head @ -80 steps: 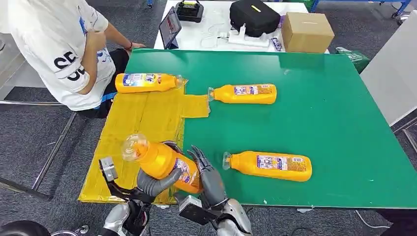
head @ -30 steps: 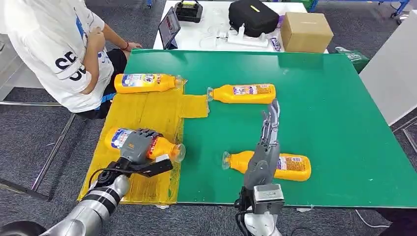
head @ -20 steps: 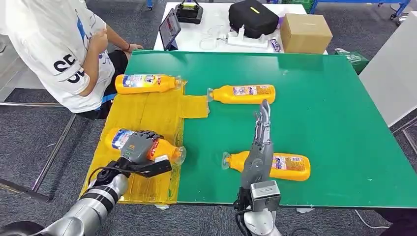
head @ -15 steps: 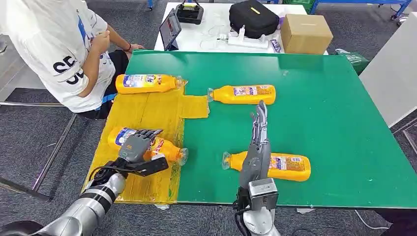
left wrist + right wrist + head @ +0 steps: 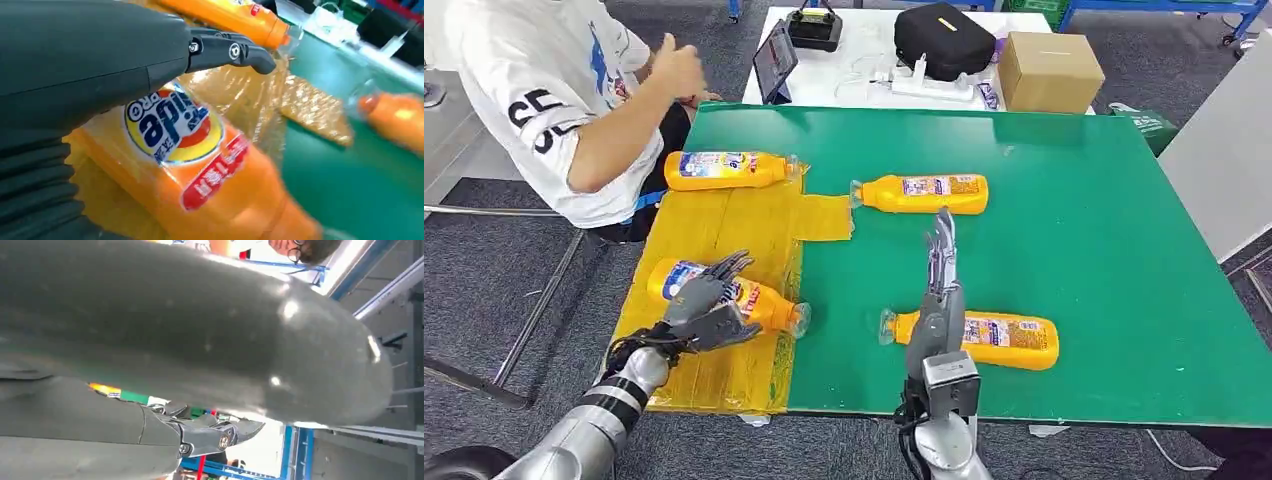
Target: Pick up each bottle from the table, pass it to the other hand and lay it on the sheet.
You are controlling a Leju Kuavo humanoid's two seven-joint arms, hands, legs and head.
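Both robot hands [image 5: 707, 300] [image 5: 938, 262] open, empty.

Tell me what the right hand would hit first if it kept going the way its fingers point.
Probably nothing on the table. The right hand points up and away from the robot, high above the table, fingertips short of the far bottle. Its height over the table is large, so it would pass above.

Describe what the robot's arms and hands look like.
Both arms are silver metal; the left arm has black ribbed bands and a black cable near the wrist. The left hand and right hand are grey with darker fingers. A grey boxy module sits at the right wrist.
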